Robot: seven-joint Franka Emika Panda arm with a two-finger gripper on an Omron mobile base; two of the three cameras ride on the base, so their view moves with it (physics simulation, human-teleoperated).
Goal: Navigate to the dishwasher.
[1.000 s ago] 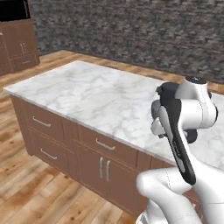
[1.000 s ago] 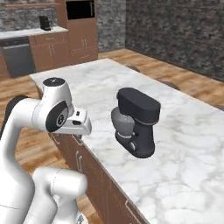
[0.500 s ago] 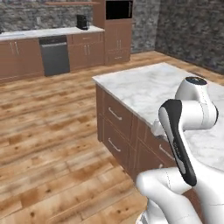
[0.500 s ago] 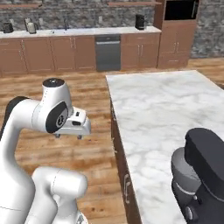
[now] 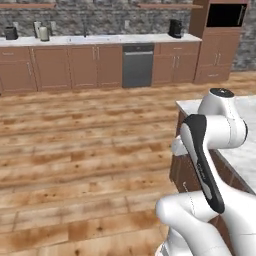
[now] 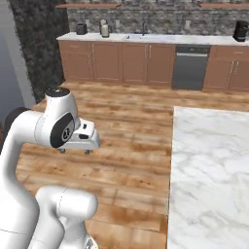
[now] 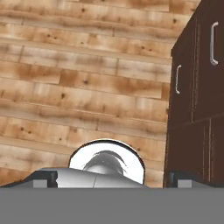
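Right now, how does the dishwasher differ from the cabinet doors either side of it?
The dishwasher is a dark grey flat panel; the cabinet doors are brown wood. The dishwasher has a black strip along its top; the cabinet doors do not, and to its right sit under drawer fronts. The cabinet doors carry thin vertical handles; the dishwasher's handle is a horizontal bar near its top. Both sit under the same pale countertop.

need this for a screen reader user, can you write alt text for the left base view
A dark grey dishwasher sits in a run of brown wooden cabinets along the far wall, across an open wood floor. The robot's white arm rises at lower right beside a marble-topped island.
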